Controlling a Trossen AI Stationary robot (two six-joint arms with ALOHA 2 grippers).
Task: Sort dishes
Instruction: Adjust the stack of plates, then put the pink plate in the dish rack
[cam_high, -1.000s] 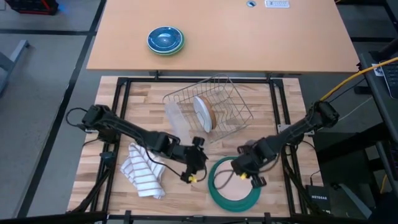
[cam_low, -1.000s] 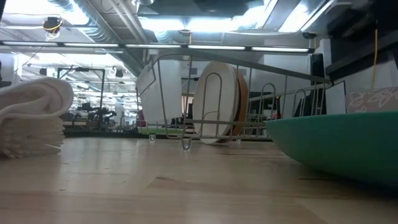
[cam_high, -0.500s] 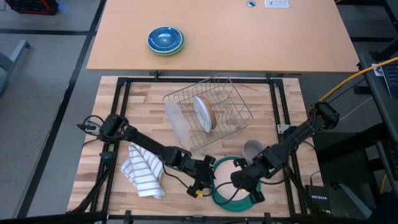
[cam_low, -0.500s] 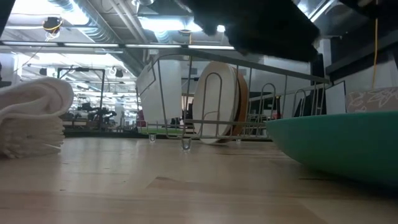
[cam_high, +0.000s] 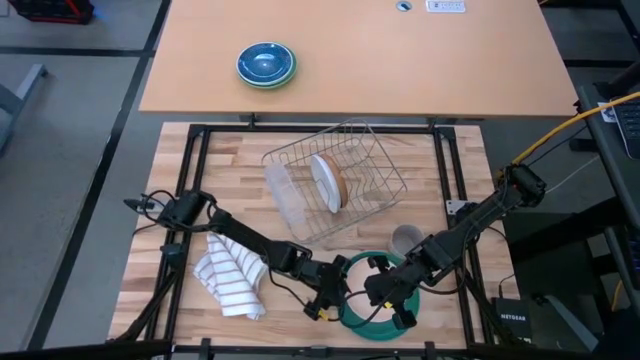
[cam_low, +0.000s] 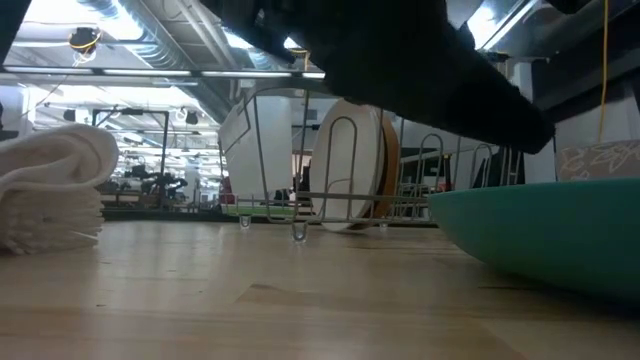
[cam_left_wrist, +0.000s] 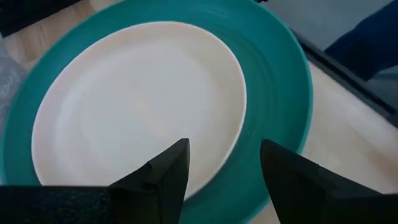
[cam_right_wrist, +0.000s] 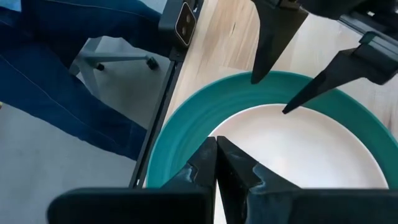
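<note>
**Both jaws over the green plate at the near tabletop edge**

Jaws of the left gripper (cam_left_wrist: 222, 163) stand spread, with nothing between them, poised above the green plate (cam_high: 362, 318); jaws of the right gripper (cam_right_wrist: 216, 163) are pressed together and empty, over the same plate's rim. We note the two grippers face each other closely across this plate, leaving little free room between them.

The green plate lies flat near the front edge of the tabletop (cam_high: 240, 170), beside the metal frame rail. A striped cloth (cam_high: 233, 272) lies to its left, apart from it. A small grey mug (cam_high: 405, 238) stands just behind it.

We see the plate as a dark green ring around a separate pale plate lying on it. The white plate (cam_high: 325, 183) and the tan plate (cam_high: 342, 187) stand upright, side by side, in the wire rack (cam_high: 335, 180), well apart from the grippers.
</note>
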